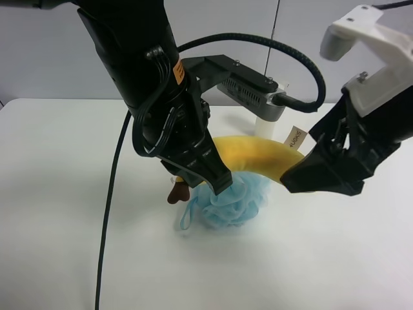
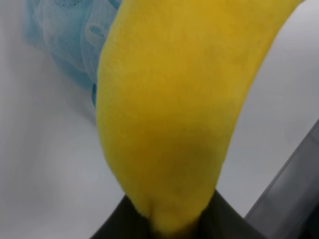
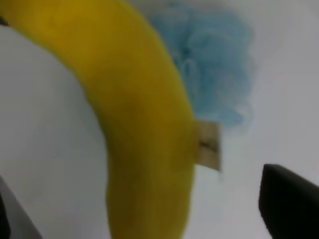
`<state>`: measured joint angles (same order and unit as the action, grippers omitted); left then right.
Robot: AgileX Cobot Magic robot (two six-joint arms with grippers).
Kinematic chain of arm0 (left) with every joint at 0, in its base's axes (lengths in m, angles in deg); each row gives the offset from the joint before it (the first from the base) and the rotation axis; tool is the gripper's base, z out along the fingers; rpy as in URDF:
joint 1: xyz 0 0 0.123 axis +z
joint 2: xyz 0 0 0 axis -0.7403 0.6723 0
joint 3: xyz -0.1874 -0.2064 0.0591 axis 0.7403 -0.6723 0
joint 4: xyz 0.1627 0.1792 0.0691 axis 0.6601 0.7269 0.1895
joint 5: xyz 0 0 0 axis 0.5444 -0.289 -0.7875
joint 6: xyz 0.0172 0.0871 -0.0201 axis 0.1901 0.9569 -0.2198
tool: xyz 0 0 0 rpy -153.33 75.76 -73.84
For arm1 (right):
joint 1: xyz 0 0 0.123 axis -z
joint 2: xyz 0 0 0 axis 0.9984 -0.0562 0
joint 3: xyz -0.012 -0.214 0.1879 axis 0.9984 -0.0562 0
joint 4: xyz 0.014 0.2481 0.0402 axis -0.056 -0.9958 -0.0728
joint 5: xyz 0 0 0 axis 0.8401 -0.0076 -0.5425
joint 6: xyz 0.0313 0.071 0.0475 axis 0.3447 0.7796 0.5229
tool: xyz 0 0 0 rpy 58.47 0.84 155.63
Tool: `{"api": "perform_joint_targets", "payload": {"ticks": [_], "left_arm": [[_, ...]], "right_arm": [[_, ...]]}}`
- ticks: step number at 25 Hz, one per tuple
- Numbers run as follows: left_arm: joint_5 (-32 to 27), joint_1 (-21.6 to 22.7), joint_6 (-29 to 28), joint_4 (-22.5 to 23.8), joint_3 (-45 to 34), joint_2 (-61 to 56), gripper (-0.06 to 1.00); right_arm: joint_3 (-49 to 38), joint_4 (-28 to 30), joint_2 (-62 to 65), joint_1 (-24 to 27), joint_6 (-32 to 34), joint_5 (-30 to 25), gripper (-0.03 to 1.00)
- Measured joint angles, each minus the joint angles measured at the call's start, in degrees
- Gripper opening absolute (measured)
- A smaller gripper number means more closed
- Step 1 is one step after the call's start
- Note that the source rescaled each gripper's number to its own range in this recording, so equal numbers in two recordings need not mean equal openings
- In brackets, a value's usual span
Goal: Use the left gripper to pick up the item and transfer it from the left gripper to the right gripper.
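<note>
The yellow plush banana hangs in the air above the table, its brown stem tip pointing down. My left gripper, the all-black arm with the looping cable, is shut on the stem end; in the left wrist view the banana runs into its dark jaws. My right gripper, with the white bracket, is at the banana's other end near the tan tag. In the right wrist view the banana lies between its open fingers, untouched on that side.
A light-blue mesh sponge lies on the white table right under the banana and shows in both wrist views. A white cylinder stands behind, mostly hidden by the left arm's camera mount.
</note>
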<state>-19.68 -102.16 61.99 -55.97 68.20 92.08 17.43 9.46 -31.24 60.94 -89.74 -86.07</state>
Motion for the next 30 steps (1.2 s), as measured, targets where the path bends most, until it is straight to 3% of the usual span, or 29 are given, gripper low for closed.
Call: {"api": "perform_joint_targets", "payload": {"ticks": [13, 17, 20, 22, 23, 24, 28, 30], "left_arm": [[-0.59, 0.00, 0.00, 0.05, 0.00, 0.00, 0.00], [-0.59, 0.00, 0.00, 0.05, 0.00, 0.00, 0.00], [-0.59, 0.00, 0.00, 0.05, 0.00, 0.00, 0.00], [-0.59, 0.00, 0.00, 0.05, 0.00, 0.00, 0.00], [-0.54, 0.00, 0.00, 0.01, 0.00, 0.00, 0.00], [-0.54, 0.00, 0.00, 0.01, 0.00, 0.00, 0.00], [-0.41, 0.00, 0.00, 0.08, 0.00, 0.00, 0.00], [-0.16, 0.00, 0.11, 0.66, 0.00, 0.00, 0.07]], "right_arm": [[0.00, 4.10, -6.32, -1.76, -0.52, 4.31, 0.98], [0.00, 4.45, -6.32, -1.76, -0.52, 3.59, 0.75], [0.00, 4.56, -6.32, -1.76, -0.47, 2.21, 0.42], [0.00, 4.51, -6.32, -1.76, -0.47, 1.95, 0.12], [0.00, 4.51, -6.32, -1.76, -0.47, 1.95, 0.05], [0.00, 4.51, -6.32, -1.76, -0.47, 1.93, 0.00], [0.00, 4.51, -6.32, -1.76, -0.47, 1.86, 0.00], [0.00, 4.51, -6.32, -1.76, -0.47, 1.81, 0.00]]}}
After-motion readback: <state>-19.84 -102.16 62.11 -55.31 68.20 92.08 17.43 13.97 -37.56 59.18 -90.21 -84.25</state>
